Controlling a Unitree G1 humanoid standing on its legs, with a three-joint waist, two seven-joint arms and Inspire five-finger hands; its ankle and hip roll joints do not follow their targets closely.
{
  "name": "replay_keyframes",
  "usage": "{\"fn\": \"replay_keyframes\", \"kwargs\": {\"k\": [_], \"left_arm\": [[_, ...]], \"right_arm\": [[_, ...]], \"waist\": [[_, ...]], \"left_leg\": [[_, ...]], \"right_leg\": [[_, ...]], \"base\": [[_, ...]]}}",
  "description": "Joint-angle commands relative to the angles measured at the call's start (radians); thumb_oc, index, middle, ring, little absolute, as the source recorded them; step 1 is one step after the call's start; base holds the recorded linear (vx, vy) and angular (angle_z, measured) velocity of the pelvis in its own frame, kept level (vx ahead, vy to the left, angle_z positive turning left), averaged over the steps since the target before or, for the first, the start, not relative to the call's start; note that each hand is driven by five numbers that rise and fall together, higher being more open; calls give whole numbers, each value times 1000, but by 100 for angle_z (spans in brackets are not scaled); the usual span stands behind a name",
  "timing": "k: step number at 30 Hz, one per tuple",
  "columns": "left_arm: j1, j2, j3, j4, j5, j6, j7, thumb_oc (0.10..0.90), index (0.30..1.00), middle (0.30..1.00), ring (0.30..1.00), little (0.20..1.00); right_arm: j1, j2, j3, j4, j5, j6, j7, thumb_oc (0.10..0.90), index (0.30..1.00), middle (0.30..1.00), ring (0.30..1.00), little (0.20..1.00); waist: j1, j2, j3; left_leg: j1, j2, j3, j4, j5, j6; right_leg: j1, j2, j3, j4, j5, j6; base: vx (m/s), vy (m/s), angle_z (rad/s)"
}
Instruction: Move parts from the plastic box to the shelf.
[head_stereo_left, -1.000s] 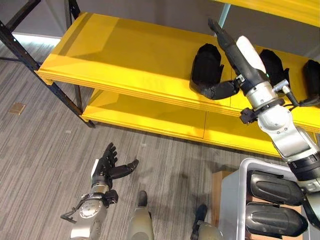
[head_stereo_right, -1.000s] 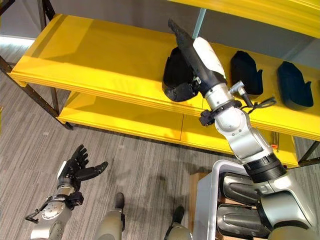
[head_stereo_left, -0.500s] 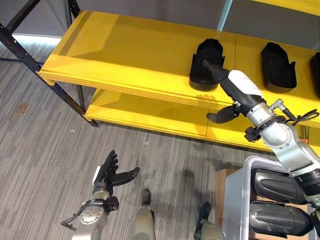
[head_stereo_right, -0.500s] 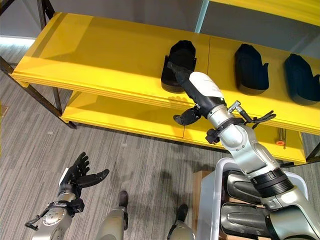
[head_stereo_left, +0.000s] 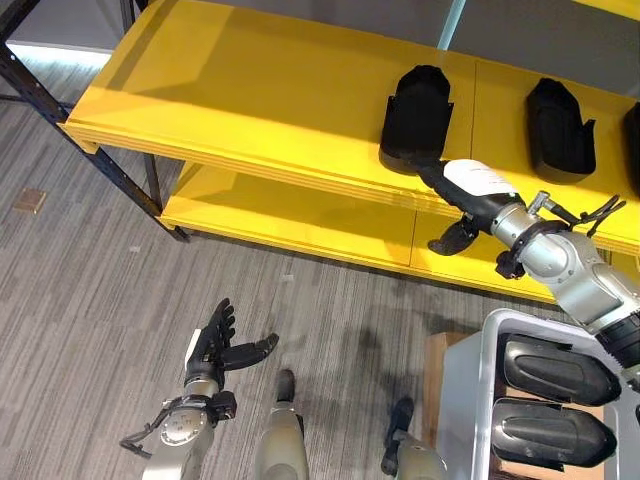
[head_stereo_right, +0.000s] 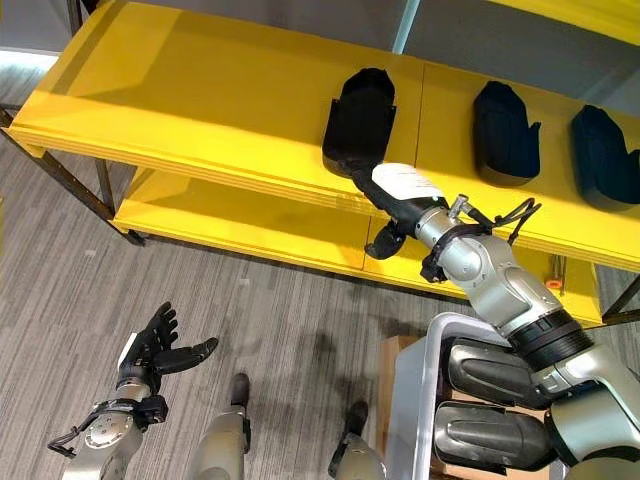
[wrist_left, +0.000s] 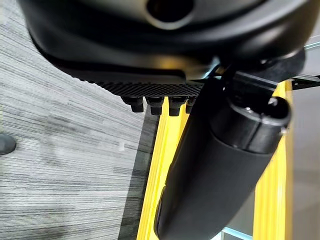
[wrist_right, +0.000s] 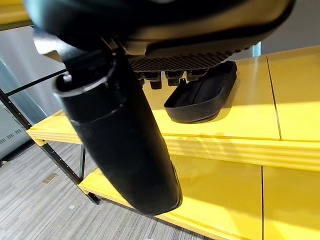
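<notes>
Left eye view: the right hand (head_stereo_left: 465, 200) hangs just off the front edge of the yellow shelf (head_stereo_left: 250, 110), fingers loose and spread, holding nothing. One black moulded part (head_stereo_left: 416, 118) lies flat on the shelf just past the hand, apart from it. A second black part (head_stereo_left: 560, 117) lies further along the same shelf. The left hand (head_stereo_left: 215, 345) hangs low over the carpet, fingers straight and apart, empty.

Right eye view: the grey plastic box (head_stereo_right: 415, 400) stands at the robot's right. It holds two black parts (head_stereo_right: 500, 375), one behind the other, with a narrow gap between them. A third shelved part (head_stereo_right: 606, 157) lies at the far right of the shelf.

Right wrist view: the nearest shelved part sits fully on the board, near its front edge.

Judgement: the step in hand is pushing the nearest shelved part further back. Set the fingers against the part's front end, then push it back.
</notes>
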Motion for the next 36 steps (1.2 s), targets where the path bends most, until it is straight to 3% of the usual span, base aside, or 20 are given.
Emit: {"fn": "replay_keyframes", "kwargs": {"k": [1,18,36], "left_arm": [[-20,46,7,-85,8,-65,1,900,1000,1000,1000,1000],[-34,53,-3,-86,-12,-74,13,900,1000,1000,1000,1000],[-40,74,1,-96,-24,-82,11,900,1000,1000,1000,1000]], "right_arm": [[-180,-16,-11,5,-11,-12,-57,900,1000,1000,1000,1000],[-317,99,55,186,-11,11,-89,900,1000,1000,1000,1000],[-483,92,183,259,28,6,-57,900,1000,1000,1000,1000]], "waist": [[19,-13,-39],[37,-10,-5],[52,-23,25]], "left_leg": [[45,49,-37,0,-85,-27],[15,45,-37,13,-83,-20],[-14,42,-41,29,-83,-20]], "right_leg": [[-31,-59,53,123,-72,23],[-63,-58,60,132,-65,19],[-83,-57,62,136,-57,16]], "base": [[0,0,0],[-1,1,0],[0,0,0]]}}
